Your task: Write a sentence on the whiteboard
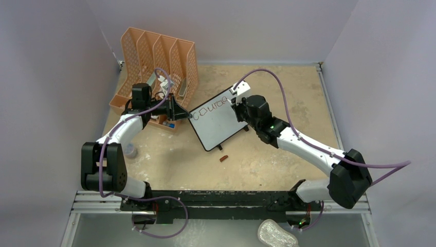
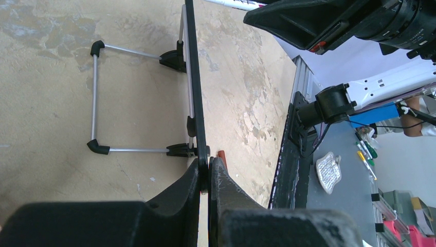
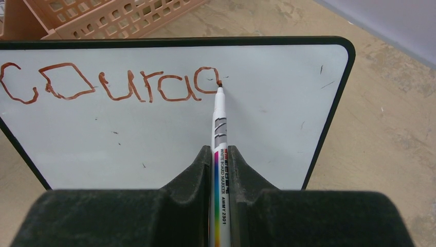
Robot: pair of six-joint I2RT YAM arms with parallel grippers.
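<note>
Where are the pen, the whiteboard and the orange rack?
pen [image 3: 220,123]: right wrist view, its white barrel.
whiteboard [image 3: 154,139]: right wrist view, blank white face.
orange rack [image 1: 191,72]: top external view, right mesh wall.

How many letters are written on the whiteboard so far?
6, in one row near the top of the whiteboard: c, o, u, r, a, and an unfinished letter at the tip of the marker.

On whiteboard [image 3: 154,139]: "coura" + unfinished letter; marker [image 3: 220,128] barrel: "WHITE BOARD MARKER", "AWMY 2301".

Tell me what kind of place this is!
Probably a robot lab's test booth: a left arm and right arm bolted to a metal rail, plain walls boxing in the table.
</note>
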